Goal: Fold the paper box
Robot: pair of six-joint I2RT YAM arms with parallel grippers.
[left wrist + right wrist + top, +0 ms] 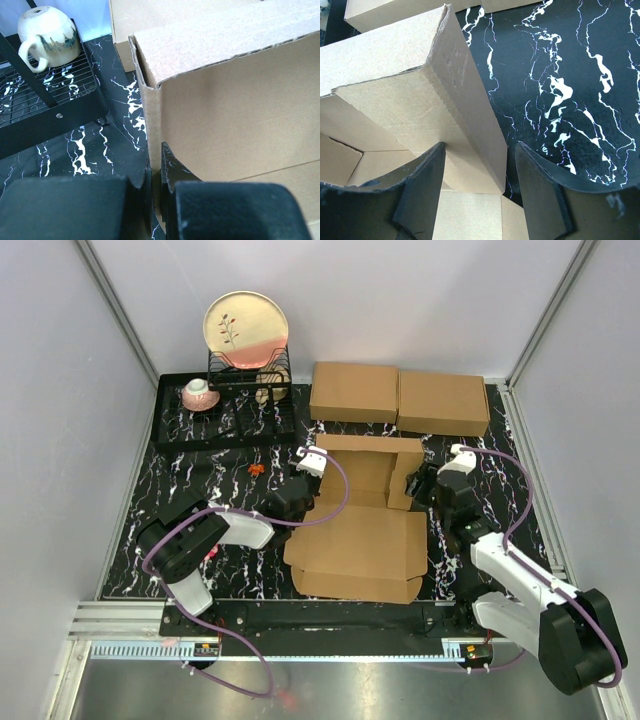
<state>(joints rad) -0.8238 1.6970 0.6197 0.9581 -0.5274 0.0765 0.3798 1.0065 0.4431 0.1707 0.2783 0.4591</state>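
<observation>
Paper box (360, 540): middle of the worktop (150, 530), between the two arms; far half raised into a back wall and two side walls, with a broad panel and its tabs lying flat toward the near edge
Left gripper (161, 165): at the box's left far corner, fingers (70, 210) pressed together on the thin lower edge of the left side wall, which stands upright
Right gripper (480, 150): at the right side wall, fingers (420, 190) apart and straddling it, one inside the box and one outside; they do not look clamped on it
Weight and stiffness: probably light, stiff across the panels and willing to bend only along its creases; a wall that is let go is likely to spring back open
Where to hold: near a corner or crease, low on a wall, where the card is braced; a pinch in the middle of a panel could buckle or dent it
Slip: the matte card should give the fingers decent grip, but the whole box may slide on the smooth worktop when pushed
Far edge: a pair of flat boxes (400, 395) just behind the back wall
Far left corner: a dish rack (225, 410) with a plate (246, 328) and a cup (47, 35), apart from the work
</observation>
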